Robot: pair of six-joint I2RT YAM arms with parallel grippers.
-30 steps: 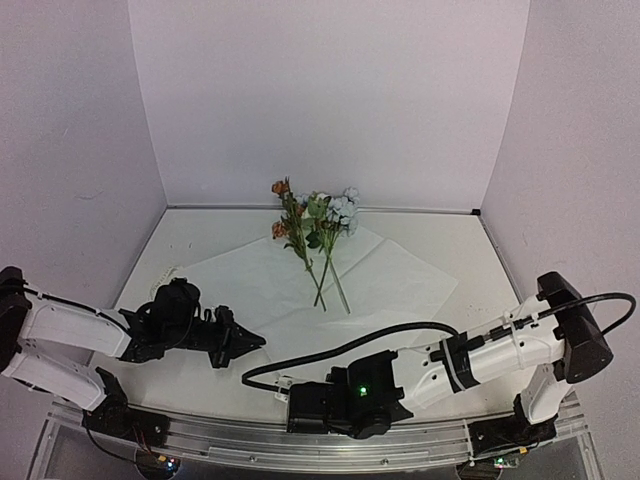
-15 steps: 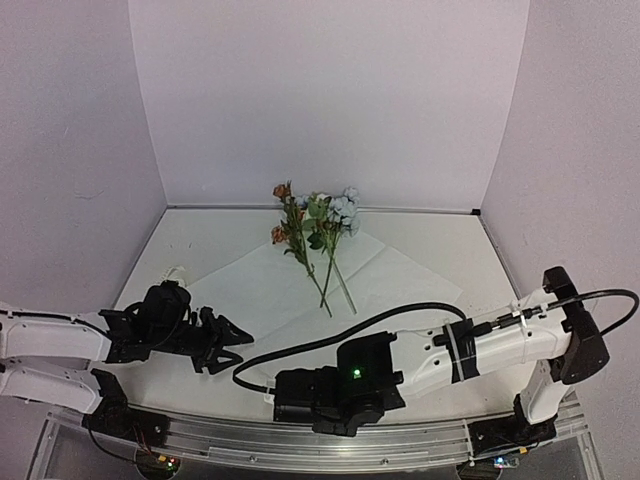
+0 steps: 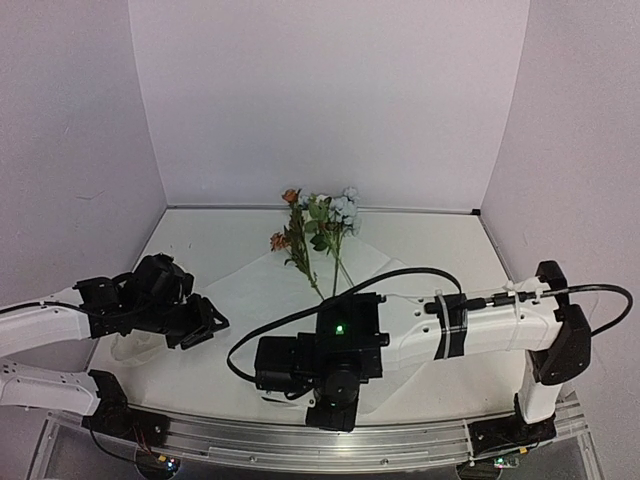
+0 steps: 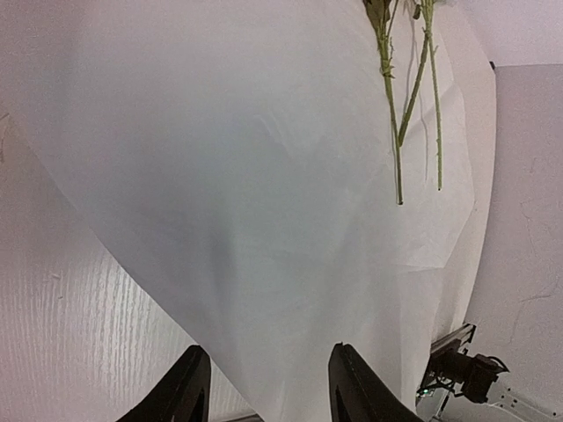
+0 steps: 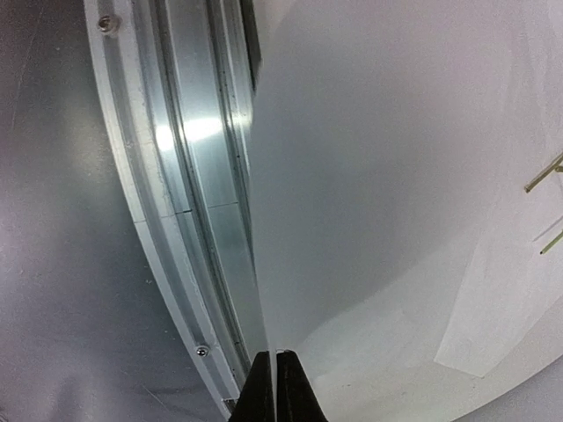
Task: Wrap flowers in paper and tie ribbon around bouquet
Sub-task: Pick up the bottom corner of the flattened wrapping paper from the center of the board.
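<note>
The flowers (image 3: pixel 315 222) lie at the middle of the table (image 3: pixel 440 250), blooms toward the back wall and thin green stems (image 4: pixel 398 123) running down onto the far part of the paper (image 3: pixel 262 290). The big white sheet is spread beneath them, reaching toward the near edge. The right gripper (image 5: pixel 274 374) has its two fingers pressed tightly together. In its wrist view the near edge of the paper runs straight down into the seam between the tips, so it is pinching the sheet there, just beside the aluminium rail (image 5: pixel 198 202) at the table's front. The paper rises from that grip and fills most of that view, with two stem ends showing at the far right. The left gripper (image 4: pixel 268 360) sits over the sheet's left side with its fingers spread apart. The paper's lower edge slants down between them, and whether either finger touches the paper cannot be told. The two grippers are well apart along the sheet's near side.
</note>
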